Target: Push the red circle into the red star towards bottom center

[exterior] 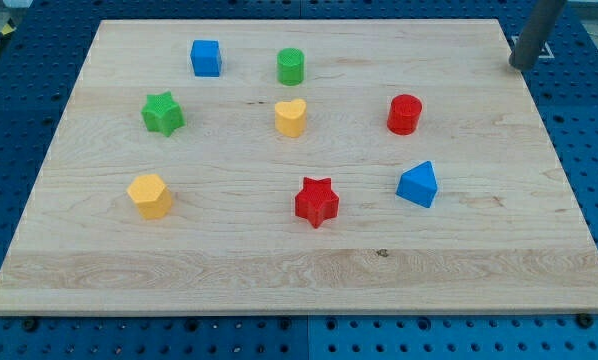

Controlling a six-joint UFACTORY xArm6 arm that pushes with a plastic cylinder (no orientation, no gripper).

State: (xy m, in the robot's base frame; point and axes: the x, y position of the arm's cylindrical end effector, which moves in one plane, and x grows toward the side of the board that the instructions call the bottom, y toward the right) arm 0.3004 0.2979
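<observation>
My tip (520,66) sits at the view's top right corner, right at the surface (309,270) edge, well apart from every block. End effector is a plain dark rod w/ no jaws, so nothing to spread or pinch; it touches no block.

Key relation: the red circle (404,114) lies down and to the view's left of my tip, the nearest block to it. The red star (317,202) lies further along, down-left again from the circle, approx. bottom centre of the surface. So tip, circle, star run in a loose diagonal, but not a straight one: the circle-to-star line drops more steeply than tip-to-circle. Judgement: tip prob. needs to come round to the circle's upper-right side, opposite the star, before pushing down-left.

Shapes/materials: circle is a short upright cylinder, round, no long axis, likely to roll off-line if hit off-centre. Star is chunky w/ points, so contact could land on a point or in a notch. Both look like ridged, matte plastic. Surface is pale wood w/ grain, smooth-looking.

Nearby: blue triangle-ish block (418,185) sits below the circle, to the view's right of the star, just beside the push path. Yellow heart (291,117) is to the circle's left, well apart.
</observation>
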